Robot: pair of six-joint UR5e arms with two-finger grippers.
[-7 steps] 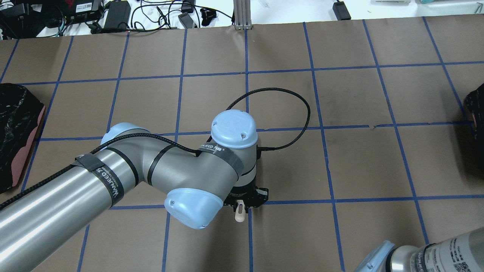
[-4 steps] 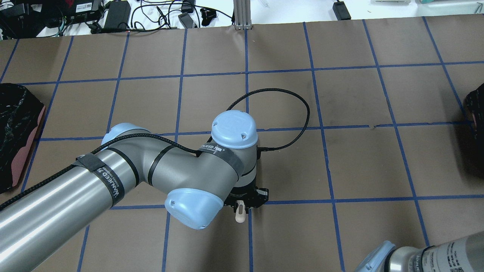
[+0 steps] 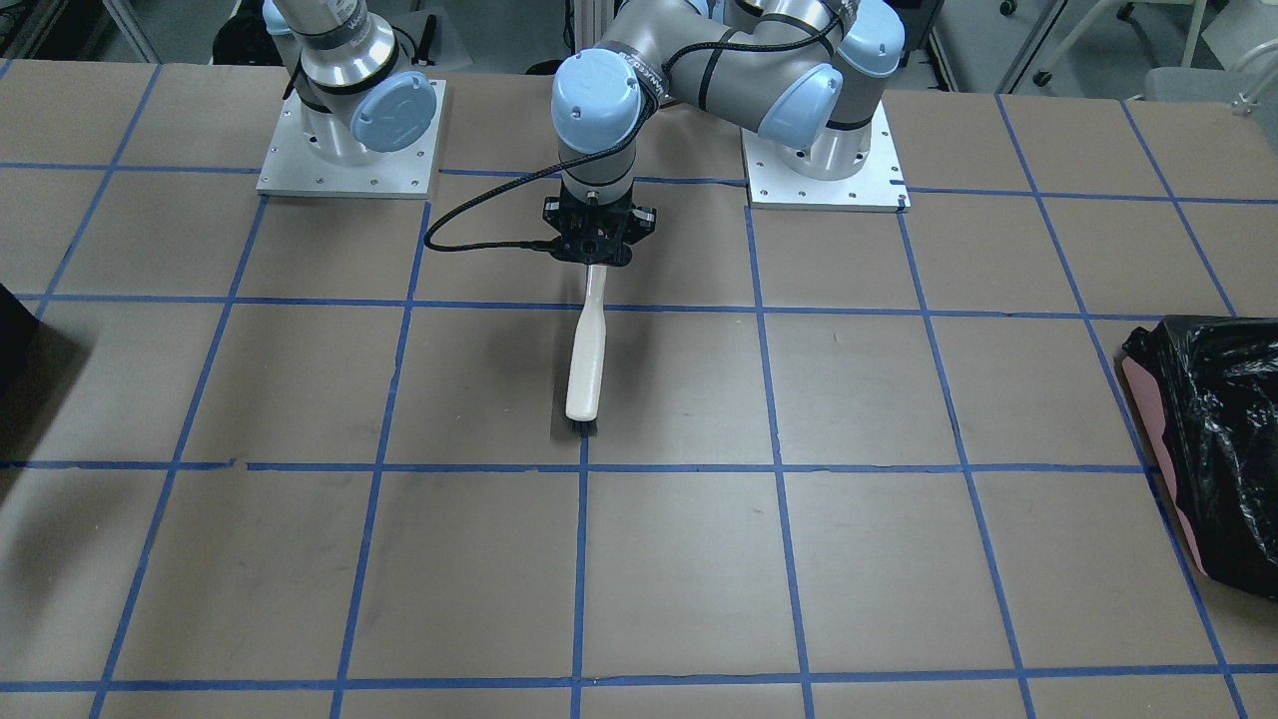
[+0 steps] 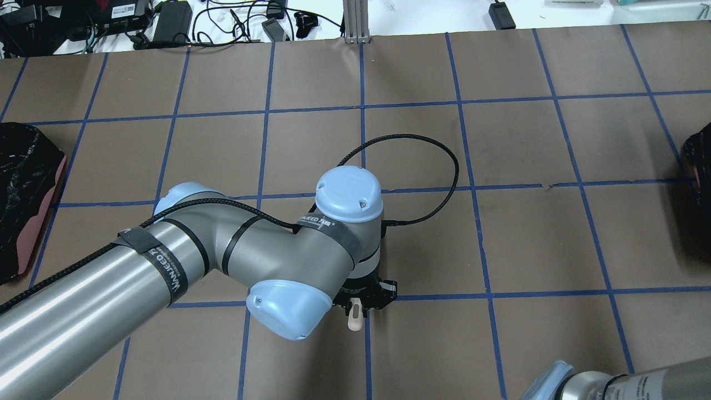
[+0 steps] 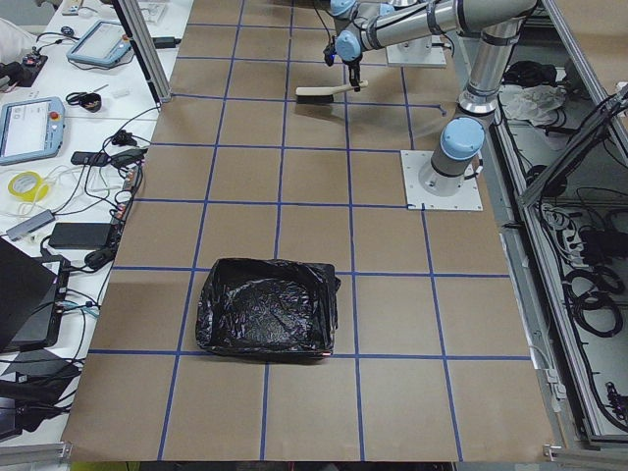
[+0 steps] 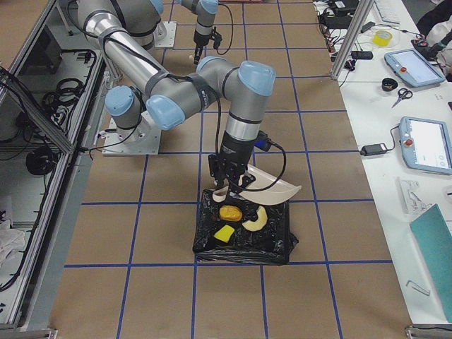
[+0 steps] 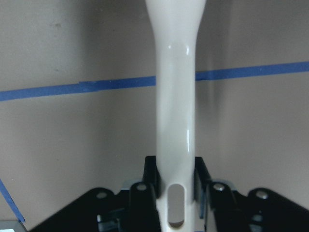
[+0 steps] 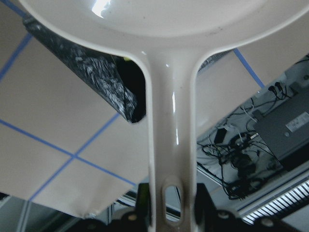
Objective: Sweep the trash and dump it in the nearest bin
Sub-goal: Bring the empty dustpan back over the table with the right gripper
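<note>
The yellow-green wedge (image 6: 224, 233), the brown roll (image 6: 229, 212) and the croissant (image 6: 256, 220) lie inside the black bin (image 6: 279, 248) at the table's end on my right. My right gripper (image 6: 224, 176) is shut on the handle of a cream dustpan (image 6: 272, 189) and holds it tilted just above that bin. The right wrist view shows the dustpan handle (image 8: 171, 121) and the bin's edge (image 8: 91, 82). My left gripper (image 3: 596, 250) is shut on the handle of a cream brush (image 3: 586, 359), whose bristles rest on the table's middle.
A pink bin lined with a black bag (image 3: 1208, 439) stands at the table's end on my left. A black cable (image 4: 439, 183) loops from the left wrist. Operators' tablets and cables lie beyond the table's far edge (image 4: 166, 22).
My left arm has shifted slightly right and toward the robot with the brush. My right arm's elbow has sunk lower at the view's bottom edge.
</note>
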